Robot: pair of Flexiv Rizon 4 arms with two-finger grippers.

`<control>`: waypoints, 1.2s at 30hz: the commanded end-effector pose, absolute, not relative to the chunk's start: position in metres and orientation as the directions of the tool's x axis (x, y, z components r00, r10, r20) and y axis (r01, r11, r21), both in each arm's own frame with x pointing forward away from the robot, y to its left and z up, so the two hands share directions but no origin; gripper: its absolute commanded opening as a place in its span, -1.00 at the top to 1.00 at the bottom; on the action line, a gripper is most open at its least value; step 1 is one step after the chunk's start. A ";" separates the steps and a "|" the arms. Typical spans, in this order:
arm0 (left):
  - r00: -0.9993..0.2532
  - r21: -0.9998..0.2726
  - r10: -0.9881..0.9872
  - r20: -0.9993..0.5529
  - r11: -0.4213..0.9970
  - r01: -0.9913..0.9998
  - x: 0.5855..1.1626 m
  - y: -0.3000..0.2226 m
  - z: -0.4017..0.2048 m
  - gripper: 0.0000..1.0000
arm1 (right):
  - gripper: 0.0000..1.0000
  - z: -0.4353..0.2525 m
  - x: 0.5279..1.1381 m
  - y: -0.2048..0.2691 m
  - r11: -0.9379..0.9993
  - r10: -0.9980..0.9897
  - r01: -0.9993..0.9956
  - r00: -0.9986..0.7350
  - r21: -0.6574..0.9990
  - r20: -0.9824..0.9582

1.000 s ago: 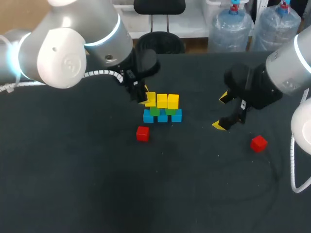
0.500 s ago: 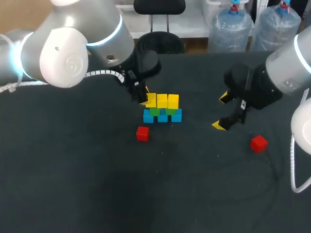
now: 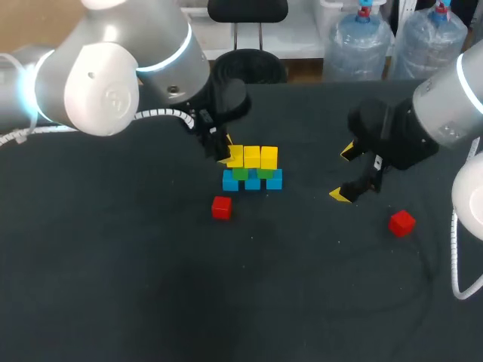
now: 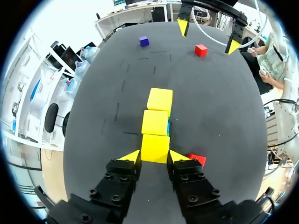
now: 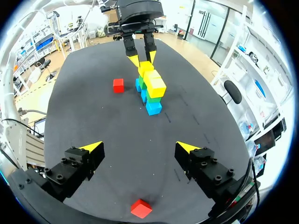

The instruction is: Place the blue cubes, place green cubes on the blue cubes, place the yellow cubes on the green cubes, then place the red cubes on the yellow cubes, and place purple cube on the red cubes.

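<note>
1. Worktop [image 3: 113, 271]: dark and matte. One stack stands near its middle, with loose cubes around it.
2. Stack, bottom tier: three blue cubes [image 3: 274, 181] in a row with gaps between them.
3. Middle tier: two green cubes [image 3: 240, 173] resting on the blue row.
4. Top tier: three yellow cubes [image 3: 260, 157] in a line, edge to edge.
5. Left claw [image 3: 221, 151]: at the stack's left end, clenched on the end yellow cube [image 4: 155, 148]. In the left wrist view, one yellow tip presses each opposite side of it. That cube sits level and in line with the other two.
6. Right claw [image 3: 344, 173]: released, its fingers spread wide with nothing between them. It hangs over bare worktop to the right of the stack, well apart from it.
7. First red cube [image 3: 221, 207]: flat on the worktop, near the stack's left end on the robot's side and not touching it. In the left wrist view it shows just beside the left claw's finger, lower down.
8. Second red cube [image 3: 401, 222]: flat on the worktop near the right claw, on the robot's side. In the right wrist view it lies below the claw and touches neither finger.
9. Purple cube [image 4: 144, 41]: seen in the left wrist view, alone on the worktop far ahead of the left claw. It lies beyond the stack, well apart from every other cube.
</note>
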State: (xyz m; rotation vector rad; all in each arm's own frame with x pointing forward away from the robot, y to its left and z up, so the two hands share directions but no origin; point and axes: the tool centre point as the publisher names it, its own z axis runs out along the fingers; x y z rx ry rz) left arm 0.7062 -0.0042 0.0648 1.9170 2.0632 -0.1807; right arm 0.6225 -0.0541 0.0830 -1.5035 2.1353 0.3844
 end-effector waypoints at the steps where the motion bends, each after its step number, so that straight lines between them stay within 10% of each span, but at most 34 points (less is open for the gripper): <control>1: -0.050 0.117 0.949 -0.310 0.090 0.989 0.709 -0.005 0.065 1.00 | -1.00 0.083 0.622 -0.054 0.353 -0.794 -0.934 -0.268 -0.055 -0.546; 36: -0.047 0.110 0.950 -0.307 0.084 0.990 0.709 -0.006 0.060 1.00 | -1.00 0.083 0.622 -0.054 0.353 -0.794 -0.934 -0.268 -0.055 -0.546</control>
